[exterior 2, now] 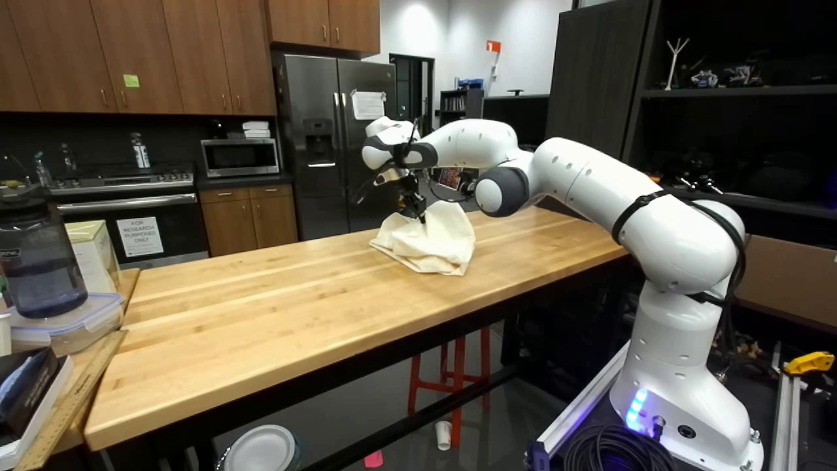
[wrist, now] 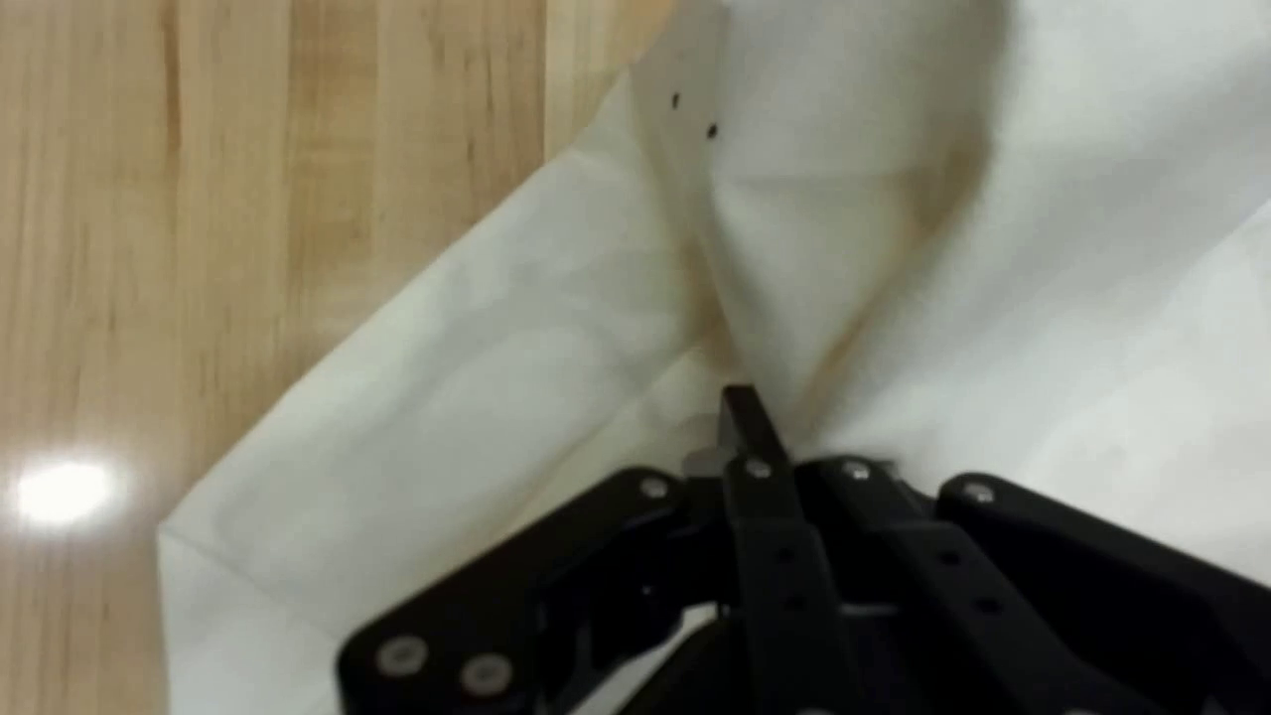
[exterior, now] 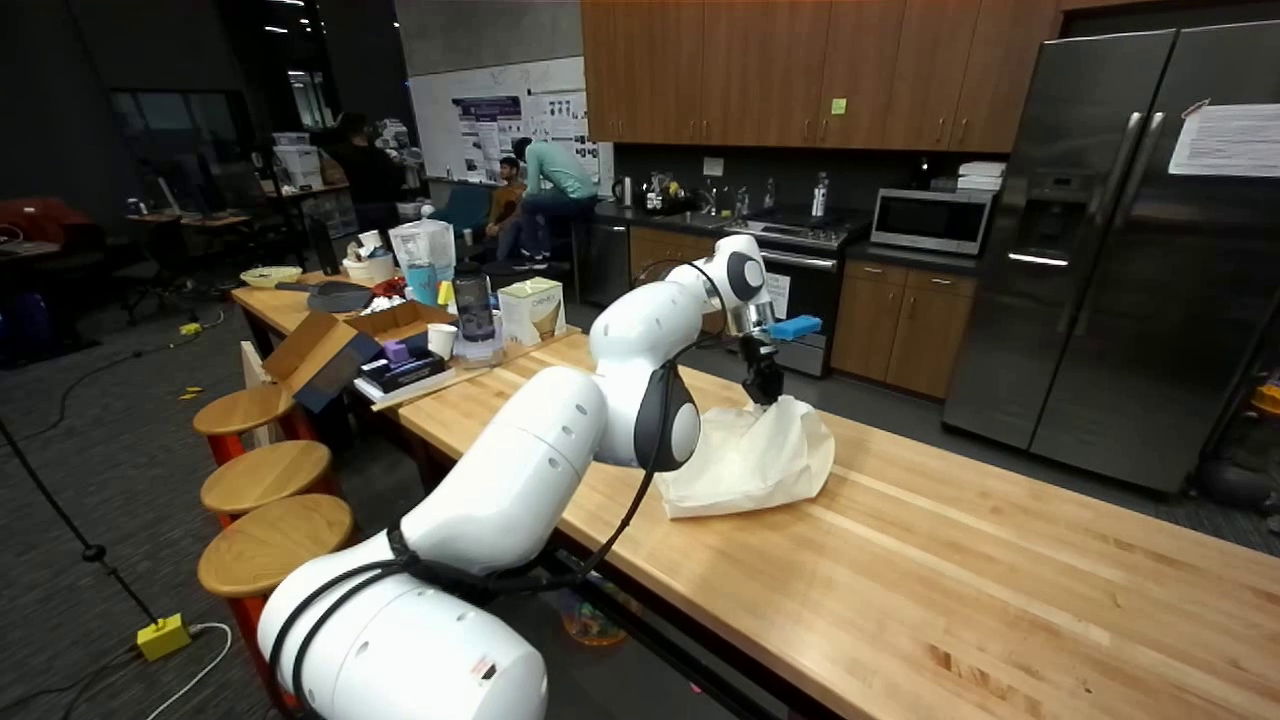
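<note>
A cream-white cloth (exterior: 745,470) lies crumpled on the wooden table, its middle raised in peaks; it appears in both exterior views, and the cloth (exterior 2: 431,245) stands highest beside the fingers. From above, my black gripper (wrist: 784,432) reaches down into it, with the jaws together. Folds of the cloth (wrist: 447,387) run in toward the fingertips in the wrist view. One black fingertip (wrist: 750,422) shows, while fabric covers the other, so a pinch of cloth sits between them. Whether anything lies under the cloth is hidden. Wood grain borders its edge at the wrist view's left.
The butcher-block table (exterior 2: 274,307) extends to both sides of the cloth. At its far end in an exterior view stand an open cardboard box (exterior: 300,350), a blender jar (exterior: 475,310) and a carton (exterior: 532,310). Wooden stools (exterior: 275,540) line one side. A wooden ruler (exterior 2: 72,399) lies near a table corner.
</note>
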`<control>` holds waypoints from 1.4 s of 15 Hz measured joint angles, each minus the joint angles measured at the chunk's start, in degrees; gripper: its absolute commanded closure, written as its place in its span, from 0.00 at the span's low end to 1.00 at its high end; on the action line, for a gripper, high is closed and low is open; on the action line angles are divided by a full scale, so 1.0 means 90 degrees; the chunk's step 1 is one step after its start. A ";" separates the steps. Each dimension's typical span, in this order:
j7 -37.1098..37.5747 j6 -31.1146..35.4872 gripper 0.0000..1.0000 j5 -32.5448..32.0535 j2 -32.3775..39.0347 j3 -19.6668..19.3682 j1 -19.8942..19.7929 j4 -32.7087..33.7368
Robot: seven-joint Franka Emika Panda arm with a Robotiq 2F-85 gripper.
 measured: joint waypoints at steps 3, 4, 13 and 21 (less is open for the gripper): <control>0.0310 -0.0101 0.99 0.0155 0.0000 0.0022 -0.0211 -0.0006; 0.0379 -0.0102 0.99 0.0207 0.0000 0.0046 -0.0207 -0.0006; 0.0106 0.0210 0.99 -0.0213 0.0000 0.0134 0.1666 0.0003; -0.0996 0.0445 0.99 -0.1175 0.0035 0.0033 0.3097 0.0090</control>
